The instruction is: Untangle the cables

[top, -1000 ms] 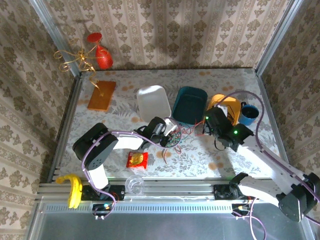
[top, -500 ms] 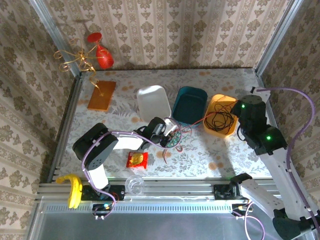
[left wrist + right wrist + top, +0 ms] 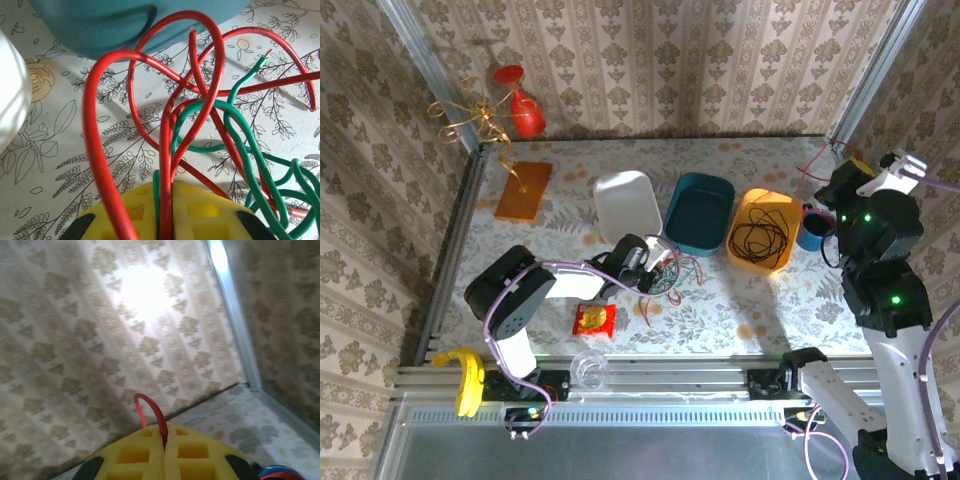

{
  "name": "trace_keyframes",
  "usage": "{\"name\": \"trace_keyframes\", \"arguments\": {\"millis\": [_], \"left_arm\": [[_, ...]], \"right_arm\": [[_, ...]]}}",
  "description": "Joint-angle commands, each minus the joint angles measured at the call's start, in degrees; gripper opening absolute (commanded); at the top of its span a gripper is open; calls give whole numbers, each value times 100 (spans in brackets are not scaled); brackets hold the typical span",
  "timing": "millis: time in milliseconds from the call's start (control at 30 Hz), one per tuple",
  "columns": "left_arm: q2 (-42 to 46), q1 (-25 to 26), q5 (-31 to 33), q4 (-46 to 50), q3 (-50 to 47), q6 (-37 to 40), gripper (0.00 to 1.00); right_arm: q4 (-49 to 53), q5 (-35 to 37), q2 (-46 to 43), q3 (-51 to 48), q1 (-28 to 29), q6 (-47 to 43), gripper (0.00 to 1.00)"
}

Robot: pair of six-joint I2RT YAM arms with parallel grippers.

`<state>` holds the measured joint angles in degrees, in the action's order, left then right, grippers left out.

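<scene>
Left wrist close-up of a job roughly a third done

Starts at the left claw: clenched on the red cable, with the green cable apparently tucked in beside it between the yellow pads. Finds, just ahead of those pads, red loops crossing over and through green ones, plainly knotted, on the flowered table; farther ahead, the teal bin. On to the right claw: pinched shut on a thin red loop, held high toward the papered wall; cannot tell whether same wire as in the left claw. Spots from the top view, to that raised claw's left and lower down, the black cable coiled alone in the orange bin. Judges black as finished; leaves red and green to be pulled apart and laid separately
</scene>
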<state>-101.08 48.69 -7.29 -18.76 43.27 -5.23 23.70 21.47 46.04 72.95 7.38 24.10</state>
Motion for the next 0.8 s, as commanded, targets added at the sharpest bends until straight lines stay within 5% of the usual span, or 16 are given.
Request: {"name": "trace_keyframes", "arguments": {"millis": [0, 367, 767], "left_arm": [[-9, -57, 92, 428, -152, -38, 12], [49, -49, 125, 401, -187, -58, 12], [71, -48, 122, 460, -151, -35, 12]], "right_arm": [[-506, -1124, 327, 220, -13, 45, 0], [-937, -2006, 1846, 949, -8, -91, 0], [-1494, -2738, 3156, -220, 350, 434, 0]]}}
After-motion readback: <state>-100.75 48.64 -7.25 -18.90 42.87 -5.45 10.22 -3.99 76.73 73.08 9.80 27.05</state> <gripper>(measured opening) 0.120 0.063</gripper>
